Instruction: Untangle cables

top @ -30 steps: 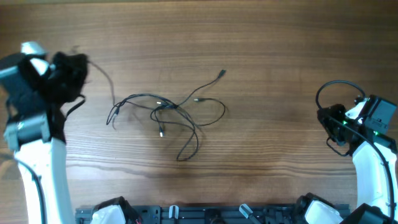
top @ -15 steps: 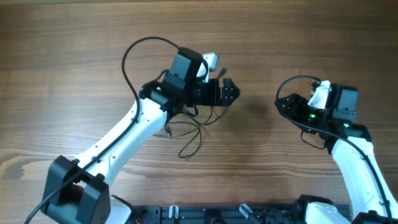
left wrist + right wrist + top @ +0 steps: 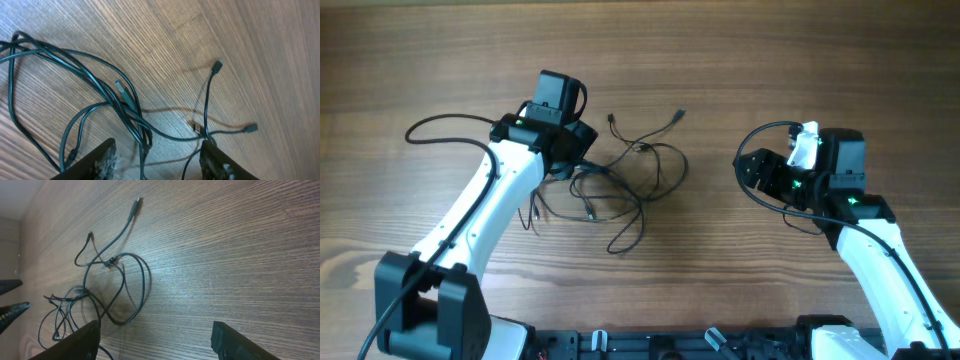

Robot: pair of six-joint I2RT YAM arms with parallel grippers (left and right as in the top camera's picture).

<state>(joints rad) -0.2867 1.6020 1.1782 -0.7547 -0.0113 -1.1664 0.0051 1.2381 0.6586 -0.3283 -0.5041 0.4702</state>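
Hovering over the cables (image 3: 125, 94) tangled mid-tabletop (image 3: 770, 60), the left claw (image 3: 157, 147) stands partly open and empty; the right claw (image 3: 155, 330) gapes empty alongside. Pinching one loose plug end, then pulling gently, looks wisest.

cables (image 3: 620, 175): black, with a faint teal sheen close to my left claw
table (image 3: 770, 60): warm brown wood, fine streaked grain
my left gripper (image 3: 157, 147): black fingers
my right gripper (image 3: 155, 325): black fingers
my left arm (image 3: 490, 215): white links, black joints
my right arm (image 3: 880, 265): white and black, small green light
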